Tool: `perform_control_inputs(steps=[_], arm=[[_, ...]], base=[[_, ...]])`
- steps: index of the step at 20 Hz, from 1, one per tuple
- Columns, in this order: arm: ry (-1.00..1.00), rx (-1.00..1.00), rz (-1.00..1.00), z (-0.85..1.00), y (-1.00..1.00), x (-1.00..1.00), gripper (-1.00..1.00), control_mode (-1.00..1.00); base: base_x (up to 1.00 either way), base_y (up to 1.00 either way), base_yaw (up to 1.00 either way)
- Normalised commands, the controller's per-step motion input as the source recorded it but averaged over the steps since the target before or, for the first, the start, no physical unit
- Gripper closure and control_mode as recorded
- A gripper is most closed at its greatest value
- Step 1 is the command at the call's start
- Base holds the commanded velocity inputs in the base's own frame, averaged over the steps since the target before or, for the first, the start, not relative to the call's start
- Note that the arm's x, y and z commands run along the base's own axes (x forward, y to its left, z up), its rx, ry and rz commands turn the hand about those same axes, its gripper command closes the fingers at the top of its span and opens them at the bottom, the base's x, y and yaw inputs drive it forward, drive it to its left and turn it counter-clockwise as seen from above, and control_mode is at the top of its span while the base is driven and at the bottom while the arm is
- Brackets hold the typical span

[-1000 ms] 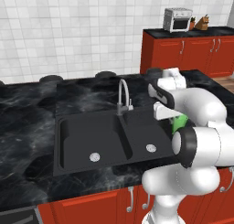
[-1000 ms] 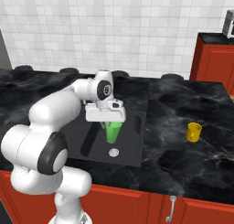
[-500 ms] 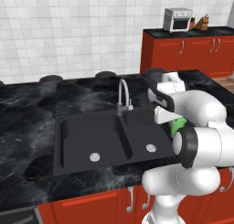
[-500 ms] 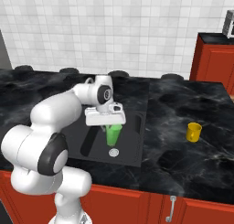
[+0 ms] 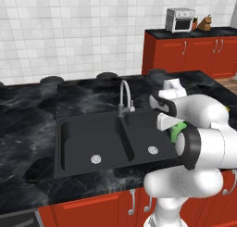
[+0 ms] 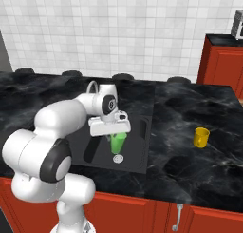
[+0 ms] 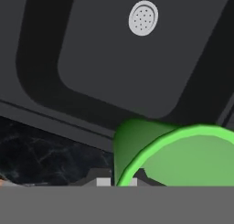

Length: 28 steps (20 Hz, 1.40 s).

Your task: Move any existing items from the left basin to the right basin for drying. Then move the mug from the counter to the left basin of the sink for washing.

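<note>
Holding green cup (image 6: 117,142) clenched in gripper (image 6: 115,133), over right basin (image 6: 135,157).
Drain (image 6: 117,158) sits below and to one side; yellow mug (image 6: 201,137) well off to its side on counter (image 6: 199,165).

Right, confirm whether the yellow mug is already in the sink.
No, the mug stands on the counter to the right of the sink, well apart from it.

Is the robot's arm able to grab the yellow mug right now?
Probably not yet. The tool is shut on the green cup over the right basin, and the yellow mug stands apart on the counter.
</note>
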Motion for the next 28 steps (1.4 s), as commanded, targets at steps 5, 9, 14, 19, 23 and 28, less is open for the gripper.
perform_control_inputs(steps=[5, 9, 14, 19, 23, 28], arm=[[-0.04, 0.03, 0.11, -0.25, 0.00, 0.12, 1.00, -1.00], [-0.06, 0.04, 0.10, -0.28, 0.00, 0.09, 1.00, -1.00], [0.00, 0.00, 0.10, -0.24, 0.02, 0.05, 1.00, -1.00], [0.00, 0.00, 0.07, -0.23, 0.06, 0.13, 1.00, -1.00], [-0.01, 0.00, 0.05, -0.20, 0.02, 0.09, 1.00, -1.00], [-0.01, 0.00, 0.04, -0.19, 0.02, 0.07, 1.00, -1.00]], base=[[0.00, 0.00, 0.00], [0.00, 0.00, 0.00], [0.00, 0.00, 0.00], [0.00, 0.00, 0.00], [0.00, 0.00, 0.00], [0.00, 0.00, 0.00]])
